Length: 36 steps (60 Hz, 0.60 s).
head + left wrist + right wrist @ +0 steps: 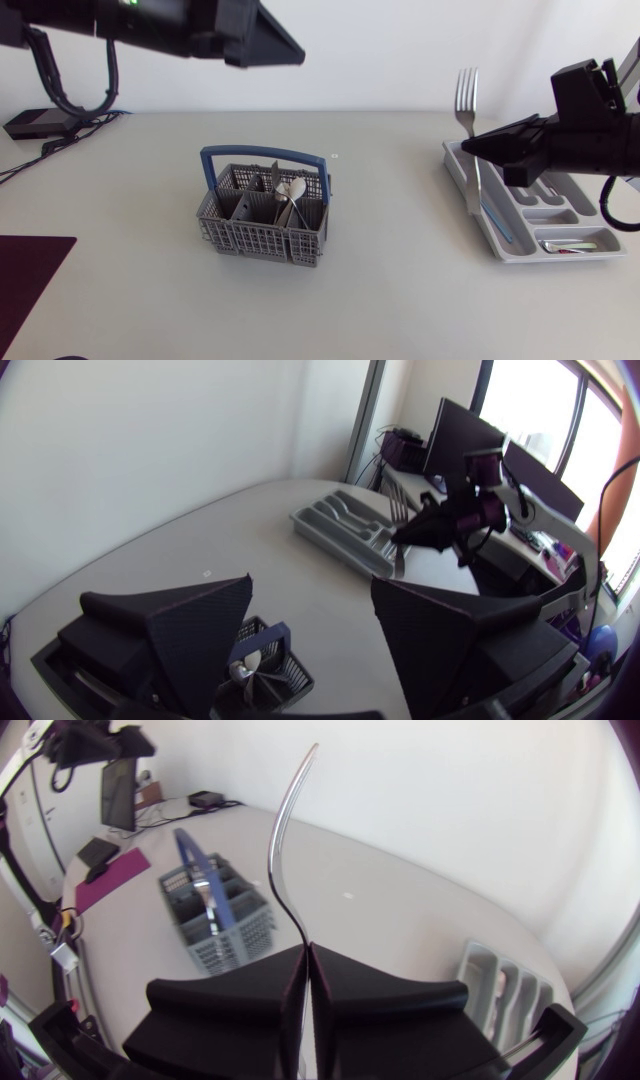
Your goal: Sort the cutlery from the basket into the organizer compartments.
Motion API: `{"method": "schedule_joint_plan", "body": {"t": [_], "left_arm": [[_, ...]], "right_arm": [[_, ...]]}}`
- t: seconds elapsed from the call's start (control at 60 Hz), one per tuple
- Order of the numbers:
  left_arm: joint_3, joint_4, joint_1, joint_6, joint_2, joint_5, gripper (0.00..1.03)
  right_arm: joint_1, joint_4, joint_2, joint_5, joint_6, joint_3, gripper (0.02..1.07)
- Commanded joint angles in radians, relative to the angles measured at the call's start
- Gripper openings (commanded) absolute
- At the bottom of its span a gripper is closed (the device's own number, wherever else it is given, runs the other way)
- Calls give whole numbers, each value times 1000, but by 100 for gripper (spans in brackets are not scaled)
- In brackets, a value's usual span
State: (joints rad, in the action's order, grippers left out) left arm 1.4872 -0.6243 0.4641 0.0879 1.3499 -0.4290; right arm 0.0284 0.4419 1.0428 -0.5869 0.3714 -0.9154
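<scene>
Because the right end effector (470,147) pinches the fork (467,100) only by its thin handle, upright with tines up over the organizer (515,250) end nearest the basket (260,240), I judge it could pivot or slip and land across a divider or beside the organizer. The left end effector (312,622), spread and holding nothing, hangs above the basket, well apart from the organizer. No readable writing shows anywhere.

fork (467,100): polished metal, mirror-bright. spoons (293,189): same glossy steel look. basket (255,238): grey plastic mesh, matt; its handle (262,155) blue plastic, slight sheen. organizer (462,165): smooth grey plastic, semi-gloss. left gripper (311,580) and right gripper (472,146): matt black, plastic look. table (400,290): smooth, matt, off-white.
</scene>
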Motion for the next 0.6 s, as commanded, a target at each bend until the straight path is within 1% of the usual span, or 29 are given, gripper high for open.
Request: {"method": "schedule_joint_plan", "body": {"t": [0.0,0.033,0.067,0.117,0.15,0.283,0.317,0.35,0.433,0.533,0.583], "left_arm": [[-87,-12,13,75,-24,64,83],[-107,-12,25,84,-26,104,83],[-128,-12,31,96,-32,124,83],[-157,-8,31,102,-40,130,82],[-176,-8,33,111,-41,150,82],[-251,11,47,139,-52,211,82],[-286,21,57,151,-52,249,82],[-308,32,64,158,-54,265,82],[-352,55,65,164,-60,280,82],[-387,75,65,171,-69,286,82],[-409,87,65,174,-72,302,82]], "right_arm": [[97,-45,76,36,21,-13,7],[133,-66,106,64,27,-23,7],[150,-94,131,105,34,-30,7],[165,-140,180,177,38,-42,7],[191,-161,223,214,46,-57,7],[255,-238,367,306,46,-122,7],[272,-264,413,337,44,-142,7],[281,-296,448,371,44,-152,7],[298,-358,556,435,43,-197,7],[318,-376,675,484,29,-273,7],[323,-425,752,533,24,-321,7]]}}
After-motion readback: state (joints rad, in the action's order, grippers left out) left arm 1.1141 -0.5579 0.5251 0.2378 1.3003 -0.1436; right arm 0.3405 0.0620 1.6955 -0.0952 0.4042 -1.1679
